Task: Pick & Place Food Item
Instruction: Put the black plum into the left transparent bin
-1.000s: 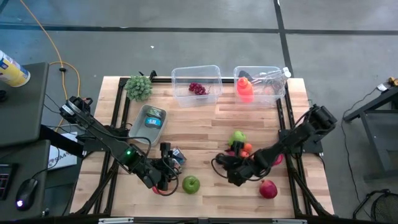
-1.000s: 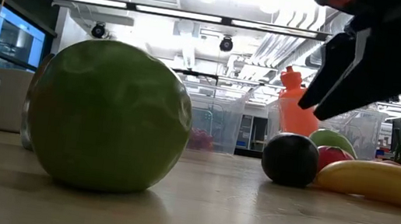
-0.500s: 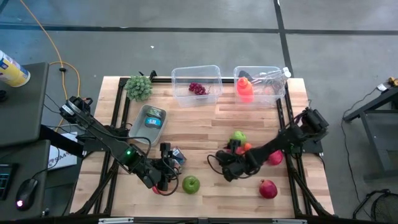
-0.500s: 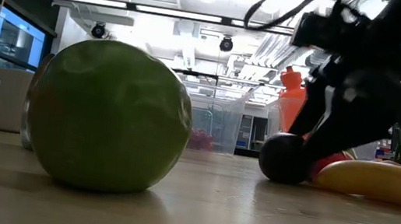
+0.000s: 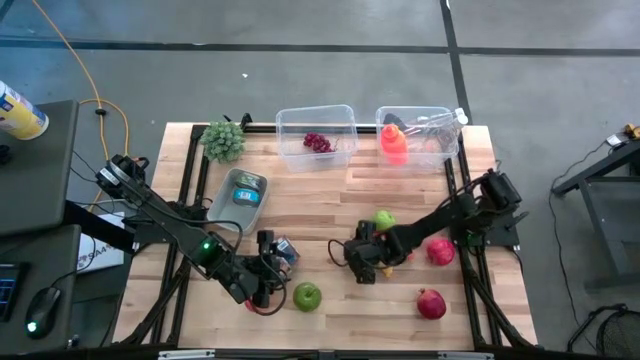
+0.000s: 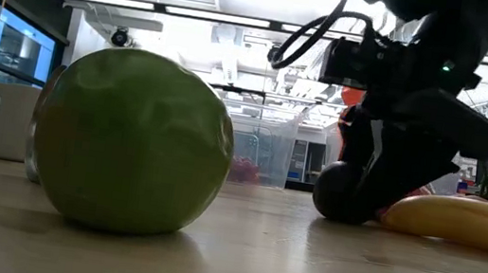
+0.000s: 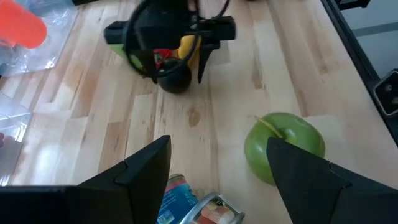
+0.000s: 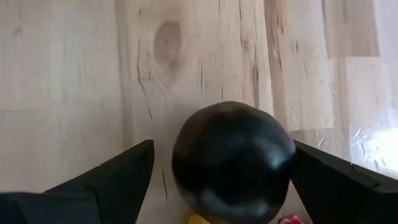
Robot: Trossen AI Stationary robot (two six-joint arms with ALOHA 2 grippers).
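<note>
Right end effector (image 5: 362,270) is low over the desk (image 5: 320,200) near mid-width, fingers spread wide on either side of a dark round fruit (image 8: 233,160). Gaps show between the pads and its skin, so nothing is grasped. The fruit rests on the wood, just beside a banana (image 6: 457,224) and a small cluster of produce.

Left end effector (image 5: 268,290) sits near the front edge, fingers apart and empty, with a green apple (image 5: 307,296) just beside it and a tin (image 7: 193,208) under it.

Bare wood lies between the fruit cluster and two clear bins (image 5: 316,137) along the far edge. A pomegranate (image 5: 431,303) lies near the front right corner.
</note>
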